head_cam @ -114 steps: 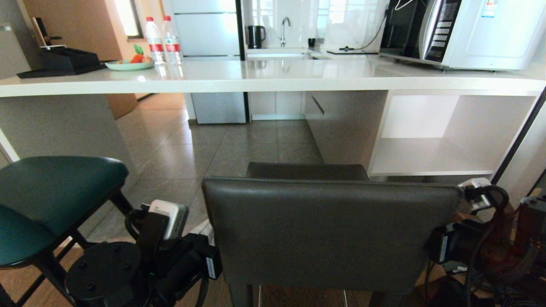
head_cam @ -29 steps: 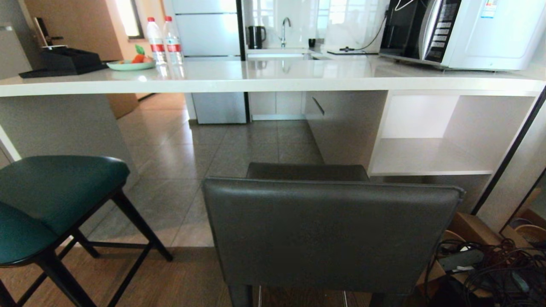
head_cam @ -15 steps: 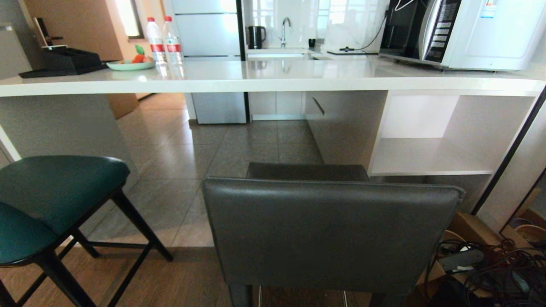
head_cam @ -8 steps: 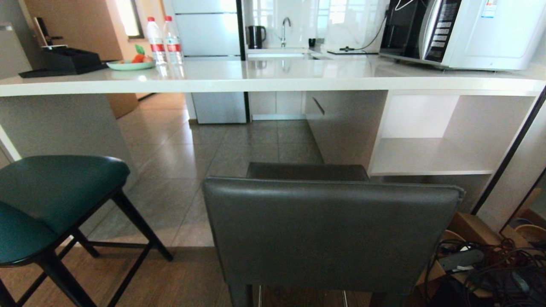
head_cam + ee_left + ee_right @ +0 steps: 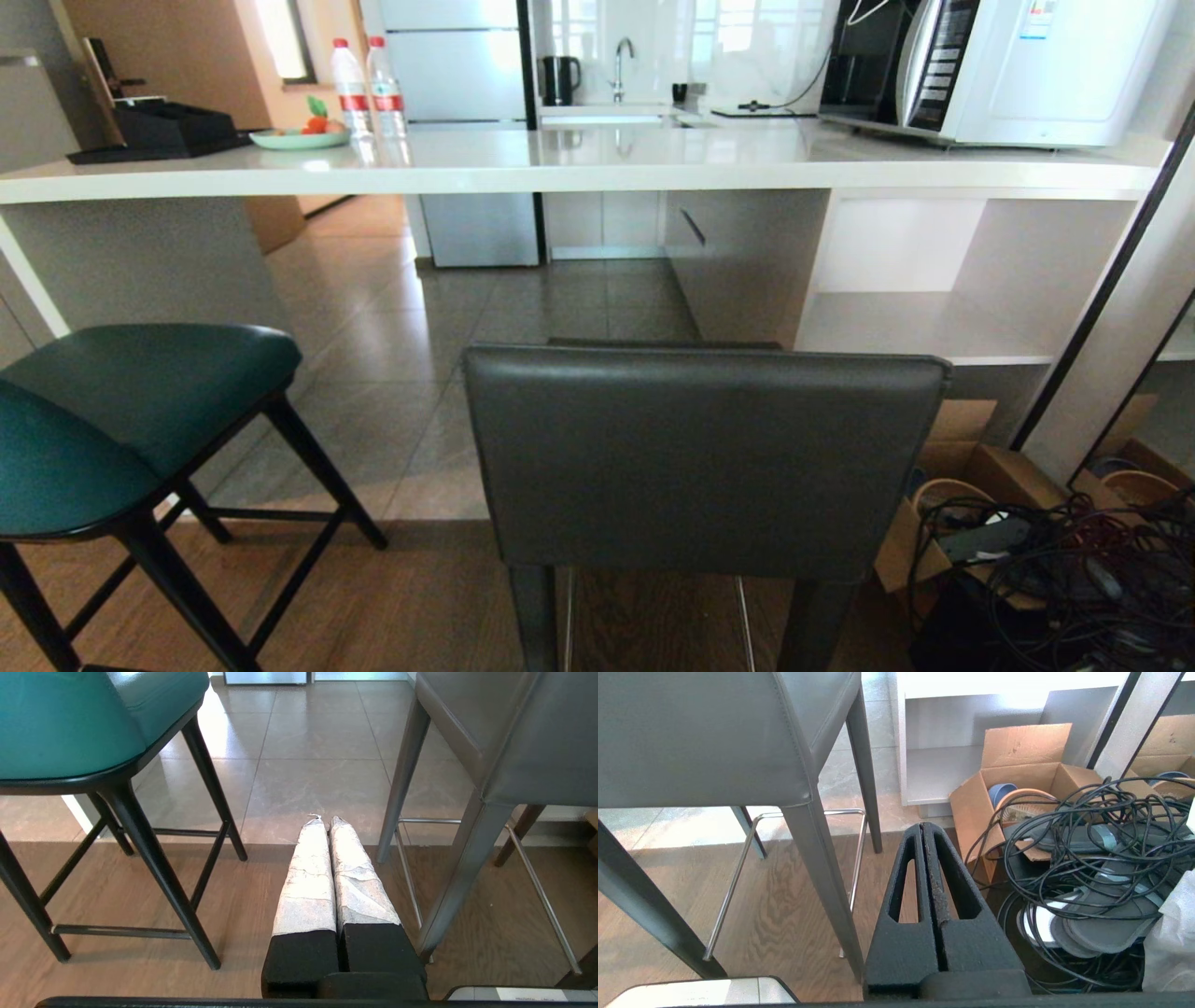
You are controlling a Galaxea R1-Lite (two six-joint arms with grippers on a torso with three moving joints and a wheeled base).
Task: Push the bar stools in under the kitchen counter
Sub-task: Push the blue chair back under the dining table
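While both of our arms sit below the head camera's sight, that view gives us the kitchen counter (image 5: pixel 579 173) across the top and two bar stools before it. The grey stool (image 5: pixel 705 457) stands square to the counter's open middle, its back toward us, seat not yet under the slab; we judge it lined up that way so a straight push sends it in. The teal stool (image 5: pixel 140 411) stands left of the grey one, near the counter's slanted side panel, also still out. On the counter we count two water bottles (image 5: pixel 369 75), one microwave (image 5: pixel 999 65) and one plate (image 5: pixel 299 138).

From the left wrist, our left gripper (image 5: pixel 325 820) hangs low over the floor between the two stools, its two taped fingers pressed together and holding nothing.

From the right wrist, our right gripper (image 5: pixel 923 828) hangs low just right of the grey stool's legs, fingers likewise closed and empty, beside one open cardboard box (image 5: pixel 1017 770) and a tangle of cables (image 5: pixel 1087 849).
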